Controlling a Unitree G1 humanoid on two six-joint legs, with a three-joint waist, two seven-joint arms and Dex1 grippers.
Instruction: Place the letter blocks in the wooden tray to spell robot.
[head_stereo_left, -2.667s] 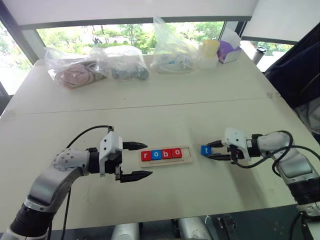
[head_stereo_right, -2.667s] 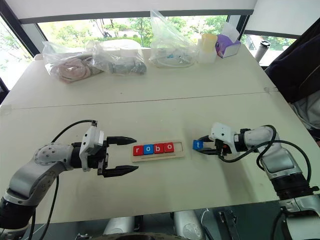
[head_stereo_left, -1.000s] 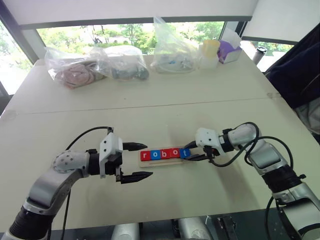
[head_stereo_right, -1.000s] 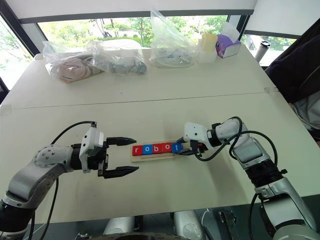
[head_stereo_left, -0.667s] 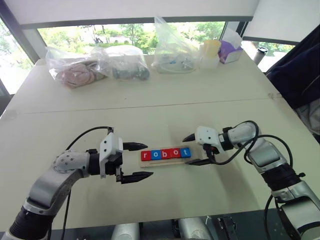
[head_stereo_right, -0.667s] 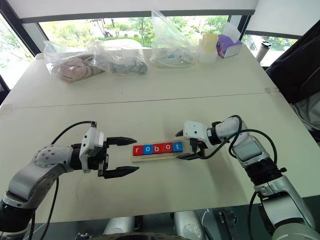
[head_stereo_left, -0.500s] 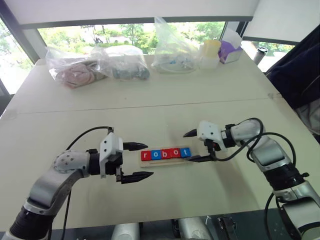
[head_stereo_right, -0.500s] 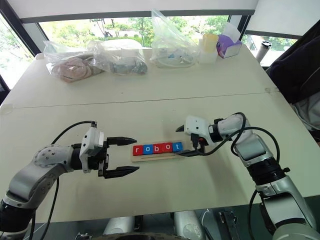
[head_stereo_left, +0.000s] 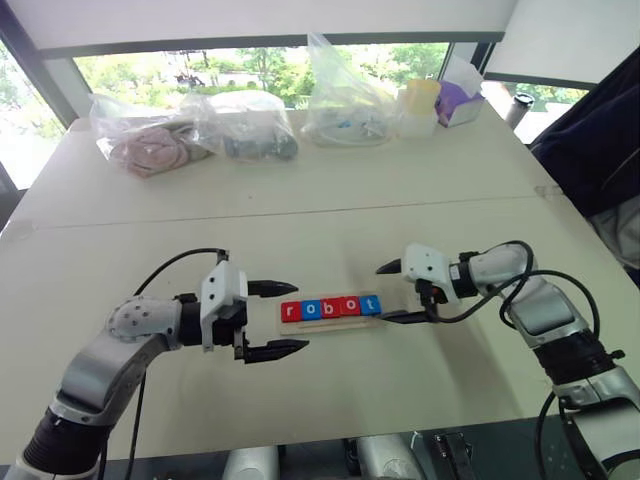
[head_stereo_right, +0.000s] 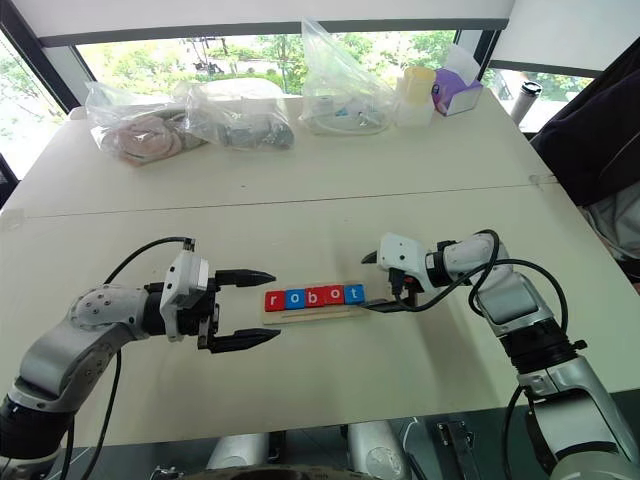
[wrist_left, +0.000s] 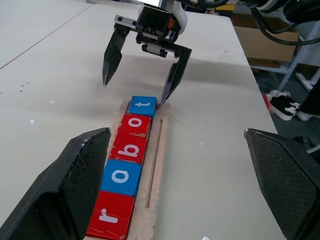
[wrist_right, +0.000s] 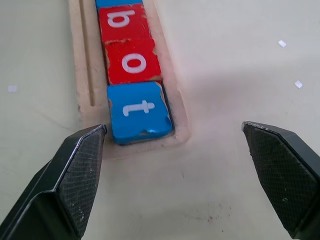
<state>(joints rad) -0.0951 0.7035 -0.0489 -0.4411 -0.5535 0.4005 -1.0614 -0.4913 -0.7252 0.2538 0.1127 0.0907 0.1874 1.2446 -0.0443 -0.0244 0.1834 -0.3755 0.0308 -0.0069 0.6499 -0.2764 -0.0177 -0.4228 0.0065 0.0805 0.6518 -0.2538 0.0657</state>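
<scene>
The wooden tray (head_stereo_left: 331, 322) lies mid-table with the five letter blocks (head_stereo_left: 330, 307) in its slot, reading r, o, b, o, t from left to right. The r, the b and the second o are red; the first o and the t (wrist_right: 137, 112) are blue. My right gripper (head_stereo_left: 381, 293) stands open just off the tray's right end, one finger on each side of the t block and apart from it. My left gripper (head_stereo_right: 275, 304) hovers open at the tray's left end by the r block (wrist_left: 111, 215), holding nothing.
Several clear plastic bags (head_stereo_left: 190, 130) line the table's far edge, along with a yellow cup (head_stereo_left: 420, 100) and a purple box (head_stereo_left: 458, 103). A dark jacket (head_stereo_left: 600, 150) hangs at the right. The table's front edge (head_stereo_left: 330, 435) is near.
My right gripper carried the blue t block from the table to the tray's right end, opened, let it go and drew back slightly. The left gripper stayed put.
</scene>
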